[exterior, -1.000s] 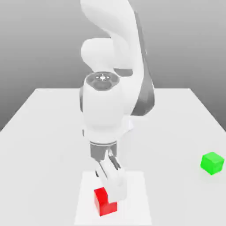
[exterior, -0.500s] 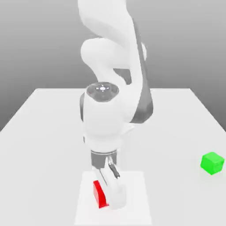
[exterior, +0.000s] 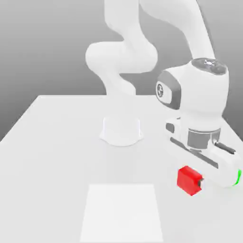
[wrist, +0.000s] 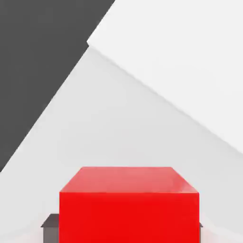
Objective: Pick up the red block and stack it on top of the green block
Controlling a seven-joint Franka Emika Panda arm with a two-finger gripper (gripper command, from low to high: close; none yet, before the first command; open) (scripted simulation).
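The gripper (exterior: 199,182) sits at the lower right of the exterior view, its fingers pinched on the red block (exterior: 190,180), which it carries lifted clear of the white table (exterior: 57,142). In the hand view the red block (wrist: 128,206) sits squarely between the dark fingertips (wrist: 50,222), its top face level.

Taking the red block as the centre of a clock in the exterior view, a sliver of the green block (exterior: 237,178) peeks out at about 3 o'clock, mostly hidden behind the white hand. A pale square patch on the table (exterior: 121,213) lies near 8 o'clock, and the arm's round base (exterior: 121,130) at about 10 o'clock.

The step in hand looks like carrying the red cube across to the green one. To do it well, the grip should stay firm, the cube should pass high enough to clear the green top, line up edge to edge above it, then descend straight and release only once resting.
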